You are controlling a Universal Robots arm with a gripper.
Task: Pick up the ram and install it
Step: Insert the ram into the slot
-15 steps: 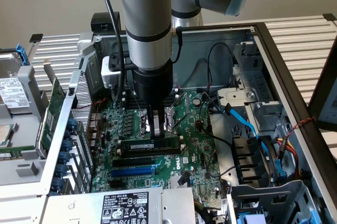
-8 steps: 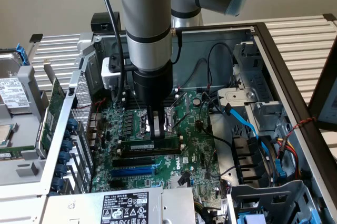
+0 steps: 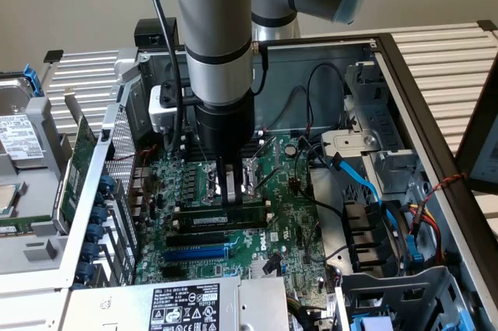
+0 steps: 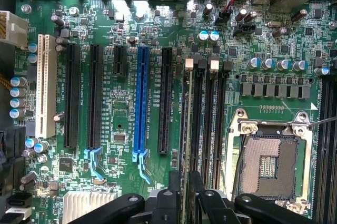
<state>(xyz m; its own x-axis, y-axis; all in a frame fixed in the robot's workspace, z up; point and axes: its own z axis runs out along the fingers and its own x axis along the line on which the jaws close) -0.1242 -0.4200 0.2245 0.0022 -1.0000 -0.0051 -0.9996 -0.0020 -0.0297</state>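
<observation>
The ram [image 3: 210, 218], a long narrow green stick with a white label strip, stands on edge in one of the black memory slots beside the CPU socket [image 3: 249, 175]. In the wrist view I see the ram [image 4: 188, 129] edge-on, running straight out from the gripper along its slot. My gripper [image 3: 228, 191] points straight down from the arm and sits right over the stick's upper edge, near the middle of its length. The wrist view has the gripper [image 4: 185, 195] astride that edge. I cannot tell whether it touches the stick.
The motherboard [image 3: 296, 214] lies in an open computer case [image 3: 405, 113]. Black slots and a blue slot [image 4: 141, 97] run parallel to the ram. Blue cables [image 3: 366, 183] and drive bays crowd the exterior view's right. A green card [image 3: 78, 167] stands outside the case on that view's left.
</observation>
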